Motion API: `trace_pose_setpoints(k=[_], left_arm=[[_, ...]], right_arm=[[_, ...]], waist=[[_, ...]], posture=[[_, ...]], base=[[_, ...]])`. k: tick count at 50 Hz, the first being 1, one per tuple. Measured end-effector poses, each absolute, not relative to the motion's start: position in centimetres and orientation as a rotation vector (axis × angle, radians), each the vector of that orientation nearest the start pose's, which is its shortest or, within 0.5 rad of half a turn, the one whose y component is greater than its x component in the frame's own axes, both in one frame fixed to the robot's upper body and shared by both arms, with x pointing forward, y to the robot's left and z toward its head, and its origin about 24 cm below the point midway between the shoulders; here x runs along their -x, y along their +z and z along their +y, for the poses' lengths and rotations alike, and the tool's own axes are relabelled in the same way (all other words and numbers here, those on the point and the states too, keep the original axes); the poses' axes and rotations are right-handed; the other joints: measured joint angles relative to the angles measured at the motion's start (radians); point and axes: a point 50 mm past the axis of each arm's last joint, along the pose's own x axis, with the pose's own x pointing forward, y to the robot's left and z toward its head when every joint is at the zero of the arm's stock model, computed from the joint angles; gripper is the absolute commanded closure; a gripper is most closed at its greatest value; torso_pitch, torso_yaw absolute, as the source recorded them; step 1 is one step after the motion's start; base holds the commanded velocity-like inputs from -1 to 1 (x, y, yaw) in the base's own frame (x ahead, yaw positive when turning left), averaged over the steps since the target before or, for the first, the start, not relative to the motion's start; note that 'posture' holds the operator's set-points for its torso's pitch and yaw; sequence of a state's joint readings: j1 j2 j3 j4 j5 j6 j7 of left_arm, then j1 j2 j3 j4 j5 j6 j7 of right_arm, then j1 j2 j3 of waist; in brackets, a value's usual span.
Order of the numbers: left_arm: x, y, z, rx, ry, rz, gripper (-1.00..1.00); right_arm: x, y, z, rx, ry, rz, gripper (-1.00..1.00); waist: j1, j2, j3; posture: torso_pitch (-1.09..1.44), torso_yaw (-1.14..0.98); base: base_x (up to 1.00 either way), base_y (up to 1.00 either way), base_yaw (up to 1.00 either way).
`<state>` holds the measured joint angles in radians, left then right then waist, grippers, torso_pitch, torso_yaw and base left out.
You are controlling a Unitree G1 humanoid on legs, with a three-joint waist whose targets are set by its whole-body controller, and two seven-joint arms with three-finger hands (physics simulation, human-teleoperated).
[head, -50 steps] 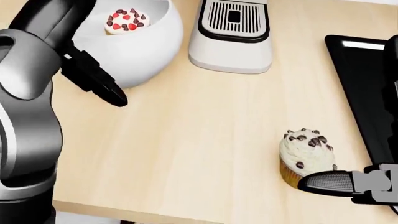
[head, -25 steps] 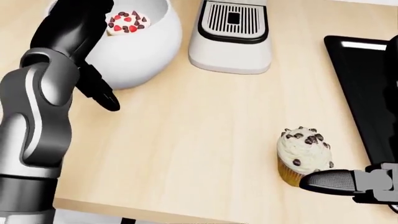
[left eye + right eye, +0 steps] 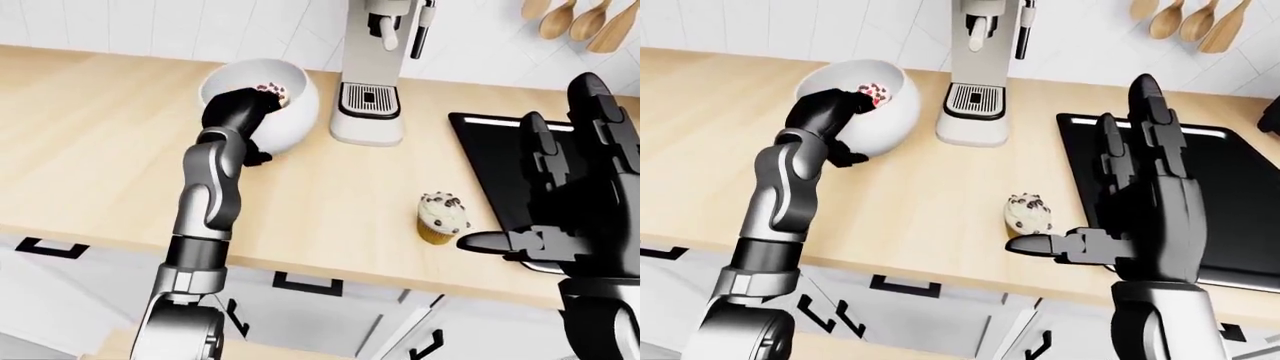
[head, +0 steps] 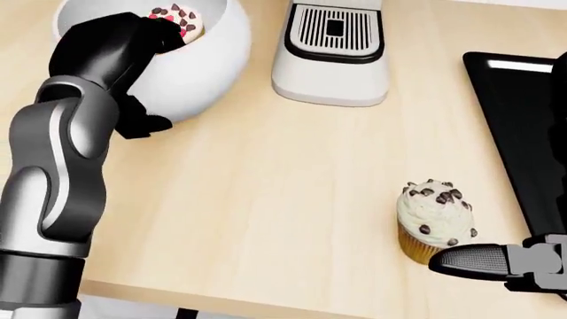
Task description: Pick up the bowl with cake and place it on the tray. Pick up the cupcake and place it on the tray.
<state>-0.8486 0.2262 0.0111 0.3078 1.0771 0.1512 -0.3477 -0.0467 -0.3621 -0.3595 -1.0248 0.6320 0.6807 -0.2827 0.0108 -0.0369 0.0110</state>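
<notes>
Two hands: left hand [image 4: 124, 40] over bowl [image 4: 208, 63] rim; right hand [image 3: 1145, 195] spread upright.

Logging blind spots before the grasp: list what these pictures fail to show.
- Left hand: its fingers at the bowl are partly hidden by the hand itself in all views, so the grip is unclear.
- Cake: partly covered by that hand; the bowl is cut by the head view's top edge.
- Tray: the right hand covers its left part.
- Coffee machine: top cut off.
</notes>
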Motion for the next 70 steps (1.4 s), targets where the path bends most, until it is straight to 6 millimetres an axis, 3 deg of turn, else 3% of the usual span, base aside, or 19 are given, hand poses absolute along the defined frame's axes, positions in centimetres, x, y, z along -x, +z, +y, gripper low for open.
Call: trace_pose_setpoints(k=[5,7,33,43,70], left_arm=[[-37.4,22.3,14.4,-1.297,0.006,-0.191,0.73],[-37.2,22.5,14.4,-1.296,0.006,-0.188,1.0],[-33.4,24.3,13.6,-1.33,-0.09,-0.184,1.0],[-32.9,24.8,13.4,-1.351,-0.105,-0.174,1.0],[-32.6,24.3,13.4,-1.341,-0.11,-0.178,1.0]], right_arm=[[-18.3,22.6,-19.8,-0.051,-0.07,-0.412,-1.0],[-18.3,22.6,-19.9,-0.051,-0.072,-0.412,-1.0],[-17.8,24.8,-20.0,0.062,0.02,-0.387,-1.0],[-18.6,25.6,-19.2,0.239,0.072,-0.295,-1.0],[-20.4,23.8,-19.0,0.454,0.028,-0.059,-1.0]], waist=[[-0.001,-0.001,0.002],[-0.001,-0.002,0.003],[-0.001,-0.027,0.032],[0.003,-0.031,0.04],[0.013,-0.034,0.043]], posture=[[0.0,0.0],[0.0,0.0],[0.0,0.0],[0.0,0.0],[0.0,0.0]], base=[[0.0,0.0,0.0],[0.0,0.0,0.0],[0.0,0.0,0.0],[0.0,0.0,0.0],[0.0,0.0,0.0]])
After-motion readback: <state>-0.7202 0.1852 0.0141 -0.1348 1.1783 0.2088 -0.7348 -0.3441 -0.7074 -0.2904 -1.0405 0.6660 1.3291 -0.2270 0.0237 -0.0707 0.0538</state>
